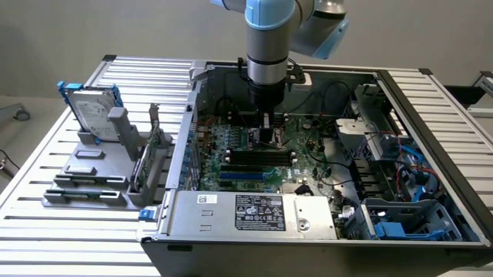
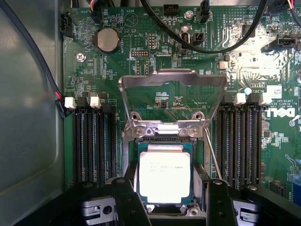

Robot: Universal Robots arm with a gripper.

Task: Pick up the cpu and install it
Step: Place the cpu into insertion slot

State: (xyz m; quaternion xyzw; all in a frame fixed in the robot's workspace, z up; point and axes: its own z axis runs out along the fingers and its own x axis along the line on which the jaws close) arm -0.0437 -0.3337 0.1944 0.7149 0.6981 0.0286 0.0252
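Already down, the cpu [image 2: 164, 176] lies flat in the socket [image 2: 162, 137] near the motherboard's [image 2: 141, 37] middle, with the hinged metal frame [image 2: 174, 76] tilted up along one socket edge. The gripper [image 2: 170, 186] hangs over it with jaws spread to the chip's width, still holding it, and memory slots [image 2: 94, 141] flank both sides.

Soft, even light covers the counter [image 1: 69, 231]; inside the case [image 1: 185, 144] shadows deepen. Under my wrist, glare bleaches the cpu [image 2: 164, 176] top, my hand [image 2: 171, 184] dark against it.

exterior view high over case [image 1: 308, 257] — wrist view close over shared motherboard [image 2: 117, 70]
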